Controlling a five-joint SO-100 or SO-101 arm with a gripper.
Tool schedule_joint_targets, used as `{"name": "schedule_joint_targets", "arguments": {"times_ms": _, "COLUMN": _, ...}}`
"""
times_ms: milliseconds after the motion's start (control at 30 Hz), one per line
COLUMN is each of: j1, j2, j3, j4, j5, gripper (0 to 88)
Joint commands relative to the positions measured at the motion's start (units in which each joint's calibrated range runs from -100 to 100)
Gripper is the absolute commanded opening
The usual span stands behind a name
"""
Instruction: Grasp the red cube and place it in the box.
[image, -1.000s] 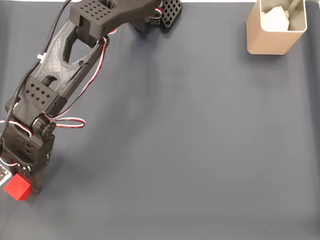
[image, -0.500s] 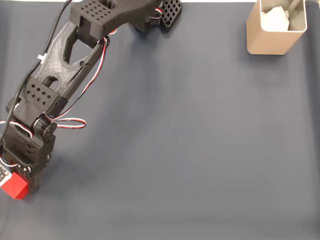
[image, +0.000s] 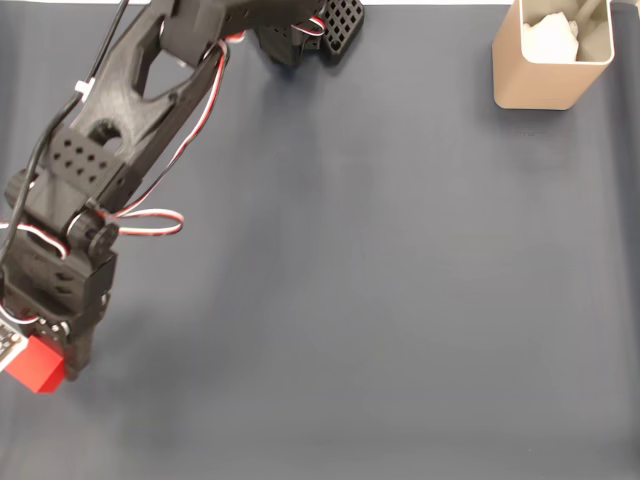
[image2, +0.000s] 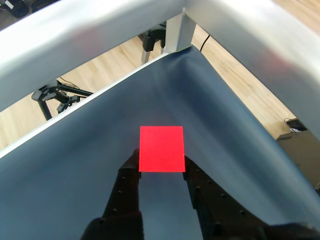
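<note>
Gripper (image2: 161, 162) clamped on red cube (image2: 161, 149) at the desk's (image: 380, 300) lower-left corner in fixed view, faces square to fingers; box (image: 548, 62) top right.

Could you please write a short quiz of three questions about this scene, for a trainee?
1. True or false: the red cube sits between the two fingers in the wrist view.
2. In the fixed view, where does the box stand? A) top right B) bottom left C) centre
3. Fill in: in the fixed view, the red cube lies near the ______ edge of the dark table cover.

Key
1. True; a finger presses on each side of it.
2. A
3. left
</note>
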Motion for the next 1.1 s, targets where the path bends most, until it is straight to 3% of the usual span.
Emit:
{"name": "schedule_joint_targets", "arguments": {"times_ms": 0, "j1": -1.7, "j2": -11.3, "j3": 4.1, "j4": 1.7, "j5": 0.4, "gripper": 6.3}}
{"name": "schedule_joint_targets", "arguments": {"times_ms": 500, "j1": -11.0, "j2": -41.5, "j3": 34.8, "j4": 2.0, "j5": 1.7, "gripper": 5.3}}
{"name": "schedule_joint_targets", "arguments": {"times_ms": 1067, "j1": -33.3, "j2": -72.2, "j3": 61.8, "j4": 4.4, "j5": 3.0, "gripper": 4.7}}
